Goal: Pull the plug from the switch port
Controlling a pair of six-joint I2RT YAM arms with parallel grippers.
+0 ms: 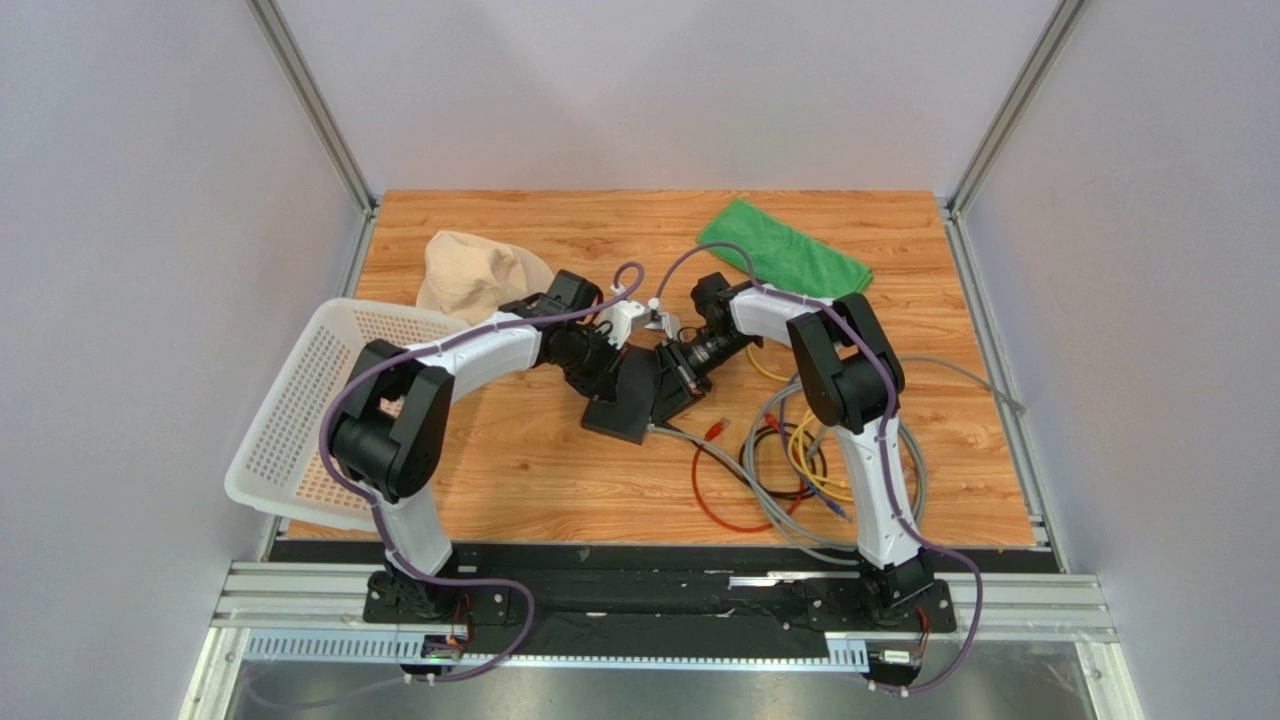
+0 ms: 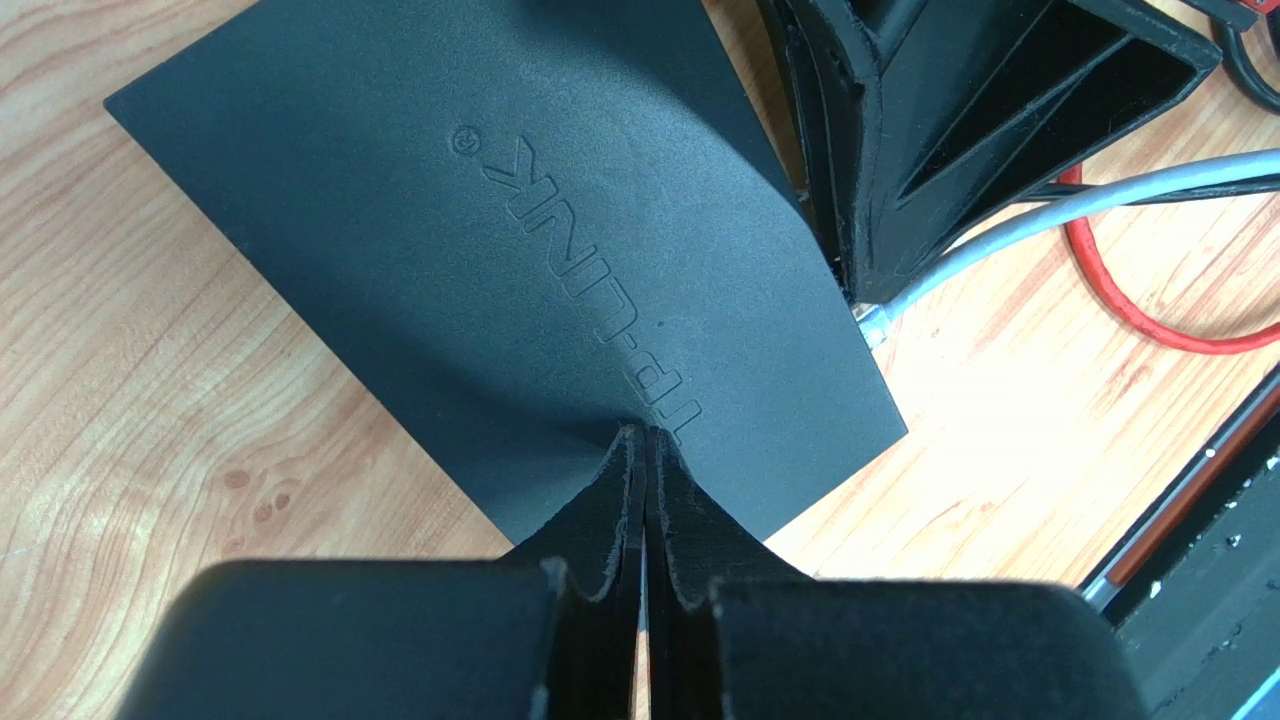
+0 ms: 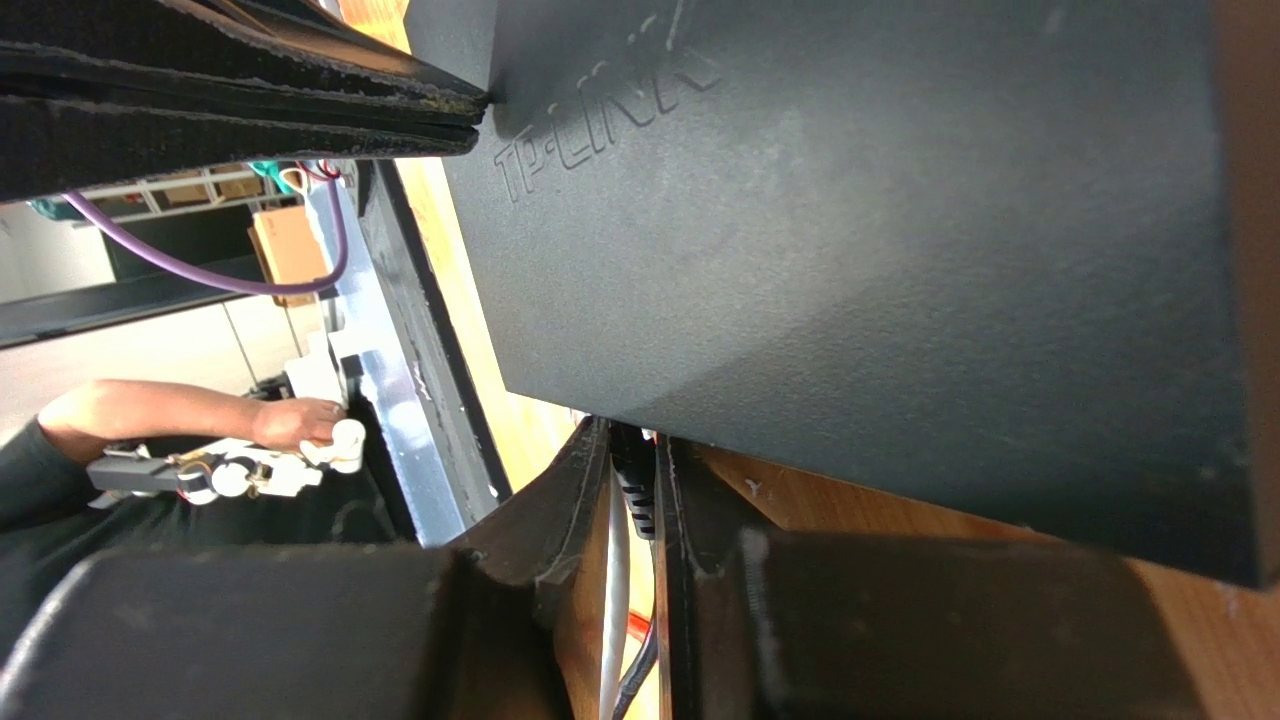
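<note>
Left wrist, flat matte-black switch (image 2: 451, 270), left jaws closed together, right jaws pinching round black plug boot

The only writing I can read from here is the brand TP-LINK, embossed in the matte top of the switch (image 2: 376, 225). My left wrist view shows it upside down, with a small circled mark beside it that I cannot make out. My right wrist view shows the same letters, tilted.
</note>
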